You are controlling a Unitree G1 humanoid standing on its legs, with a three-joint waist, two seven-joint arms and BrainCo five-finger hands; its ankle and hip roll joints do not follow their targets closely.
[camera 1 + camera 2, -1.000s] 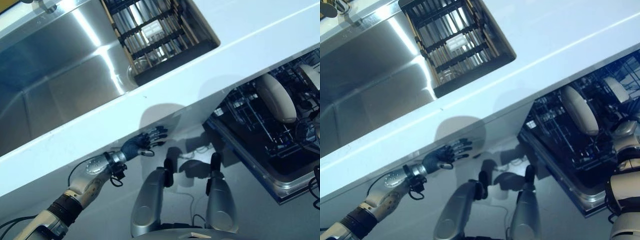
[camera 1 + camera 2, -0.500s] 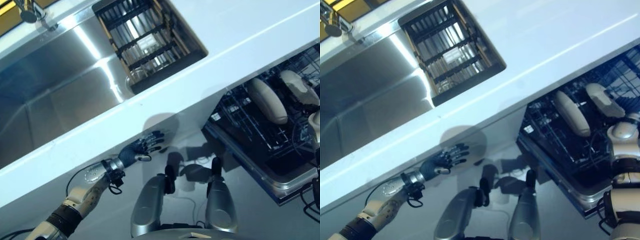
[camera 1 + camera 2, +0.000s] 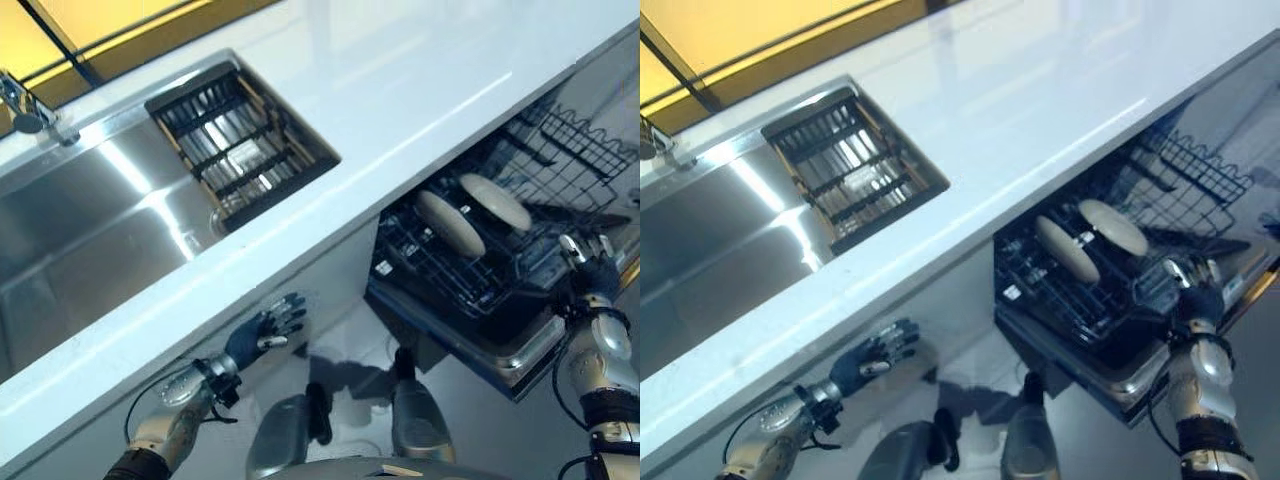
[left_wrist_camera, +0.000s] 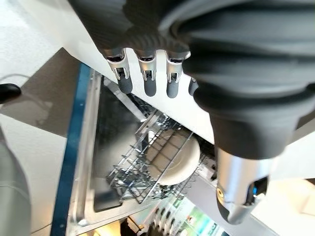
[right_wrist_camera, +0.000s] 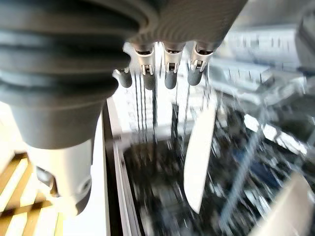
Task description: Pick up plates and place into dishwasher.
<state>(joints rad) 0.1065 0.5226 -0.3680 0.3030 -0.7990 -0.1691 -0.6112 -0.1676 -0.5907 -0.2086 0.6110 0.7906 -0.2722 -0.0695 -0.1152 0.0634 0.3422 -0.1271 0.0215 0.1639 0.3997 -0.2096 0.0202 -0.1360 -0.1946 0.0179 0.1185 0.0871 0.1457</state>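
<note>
Left hand (image 3: 262, 333) is hanging low in front of the white cabinet face (image 3: 330, 270) under the counter, fingers spread and straight, holding nothing. In its wrist view the fingertips (image 4: 146, 87) are lined up straight too, w/ the dishwasher showing past them.

Right hand (image 3: 592, 268) is sitting at the outer edge of the pulled-out dishwasher rack (image 3: 480, 275), fingers pointing outward and spread, nothing in it afaict. Its wrist view is pretty smeary, but the fingers (image 5: 170, 76) are extended and not wrapped on anything; a pale plate edge (image 5: 199, 157) is standing below them.

Two plates (image 3: 450, 222) and (image 3: 495, 201) are standing on edge in the rack, side by side, tilted, both well clear of either hand. Lower parts are hidden by the wire tines, so can't tell exactly which slots they're in. Back of the rack (image 3: 575, 135) is running under the counter and getting cut off.

Surface: long white countertop (image 3: 400, 90) w/ a stainless sink (image 3: 90, 250) sunk into it. A dark slatted drying rack (image 3: 235, 150) is sitting in the sink's right end. Bit of faucet (image 3: 25, 105) is poking in at the edge, mostly cut off. Yellow wall w/ dark frame lines (image 3: 70, 30) behind. Pale glossy floor (image 3: 470, 420) below.
</note>
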